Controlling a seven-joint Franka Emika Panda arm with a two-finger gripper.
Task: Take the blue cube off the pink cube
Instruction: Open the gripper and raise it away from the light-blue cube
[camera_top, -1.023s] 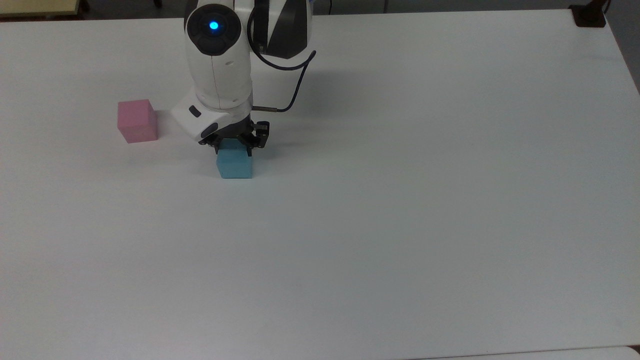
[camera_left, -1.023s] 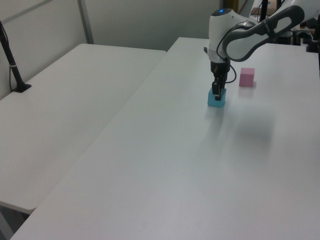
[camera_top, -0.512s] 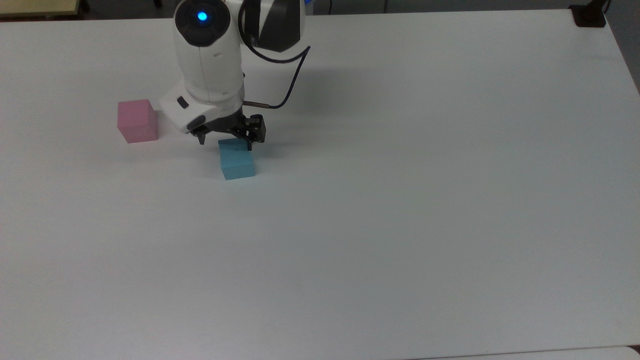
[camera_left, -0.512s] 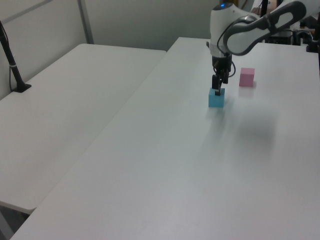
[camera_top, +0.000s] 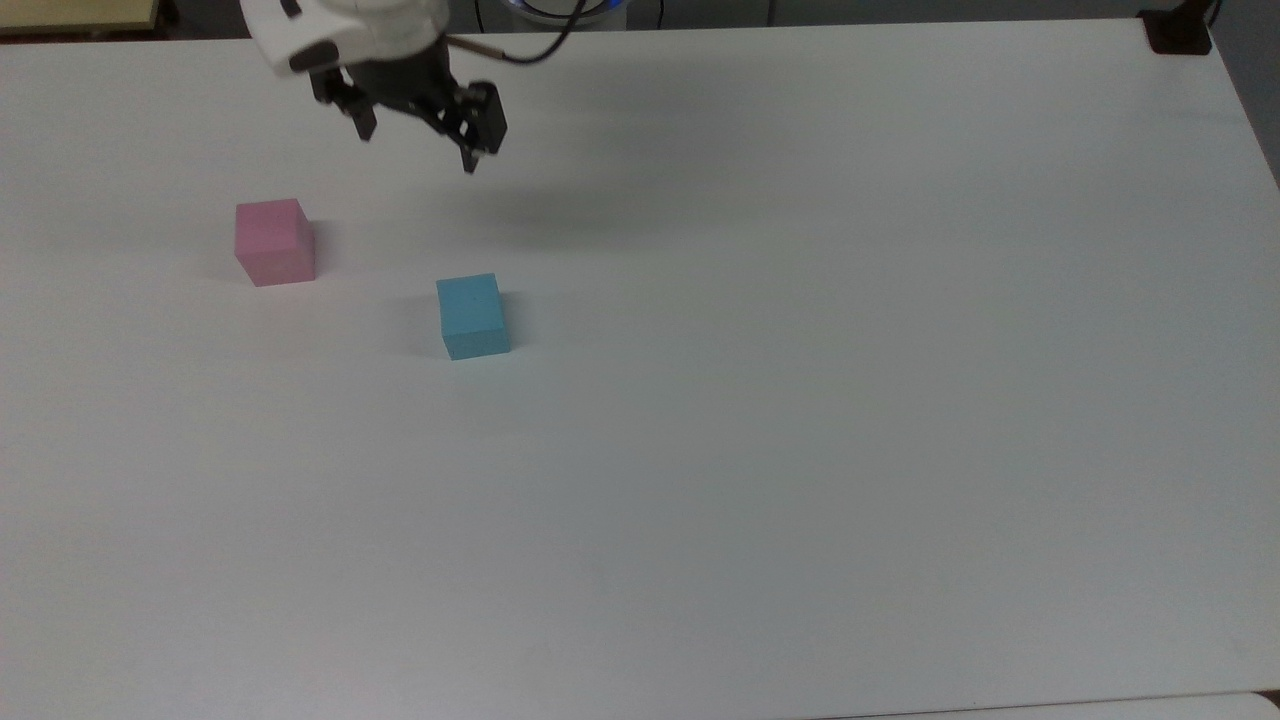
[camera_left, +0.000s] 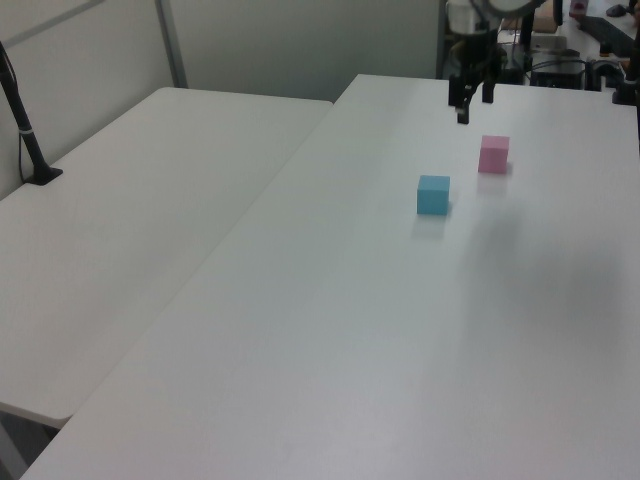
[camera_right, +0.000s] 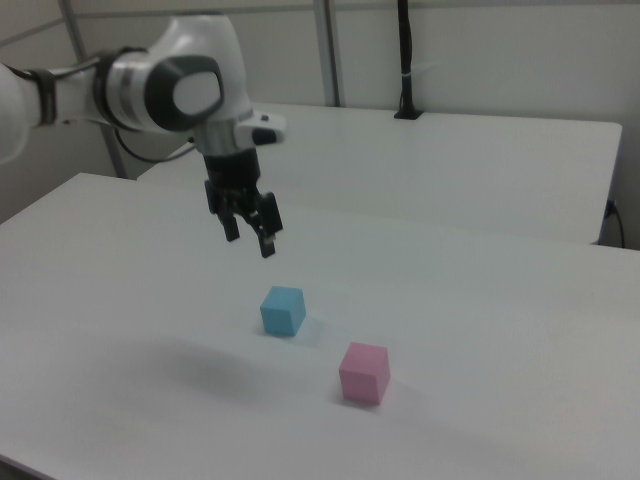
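The blue cube sits alone on the white table, apart from the pink cube, which also rests on the table, to the blue cube's left in the top view. My gripper hangs open and empty well above the table, near the top view's upper edge, holding nothing. Its dark fingers point downward.
A second white table adjoins on the left view's left, with a black post standing on it. A black post base sits at the top view's upper right corner. Wide bare tabletop lies in front of the cubes.
My gripper opened, released the blue cube on the table, then rose and drew back toward the top view's upper edge. The blue cube stayed put; the pink cube did not move.
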